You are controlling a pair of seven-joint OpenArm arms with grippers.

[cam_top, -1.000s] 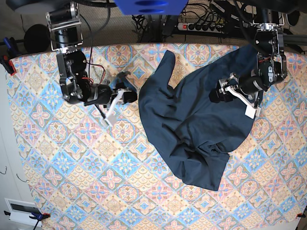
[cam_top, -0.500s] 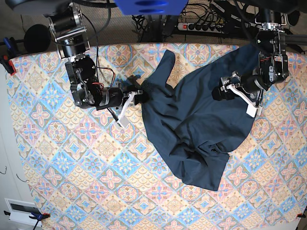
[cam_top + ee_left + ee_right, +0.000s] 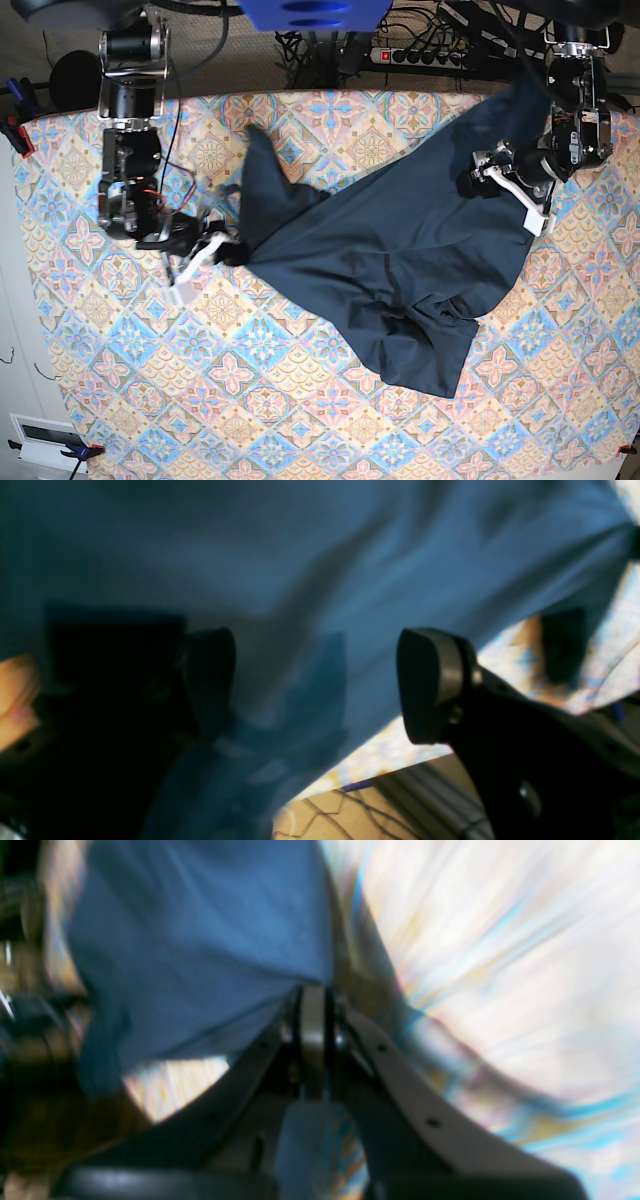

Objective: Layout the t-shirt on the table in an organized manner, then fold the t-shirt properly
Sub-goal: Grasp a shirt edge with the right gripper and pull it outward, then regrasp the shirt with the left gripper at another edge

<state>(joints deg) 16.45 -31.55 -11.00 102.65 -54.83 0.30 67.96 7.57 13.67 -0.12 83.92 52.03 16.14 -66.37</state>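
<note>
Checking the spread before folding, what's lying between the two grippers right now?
In the base view, only the t-shirt, pulled taut from the right gripper toward the left gripper.

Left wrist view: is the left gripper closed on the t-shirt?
No, the left gripper stands wide open, with the t-shirt lying beyond it.

Right tool (image 3: 232, 256) pinches the t-shirt (image 3: 400, 270) (left tool (image 3: 490, 180) apart).

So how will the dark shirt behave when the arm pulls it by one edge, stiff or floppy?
Probably floppy: the t-shirt stretches into a point where the right gripper pinches it, and the rest lies wrinkled. It likely drags along the table rather than lifting whole, since a bunched flap trails at its lower end. It seems light; thin fingers hold it.
</note>
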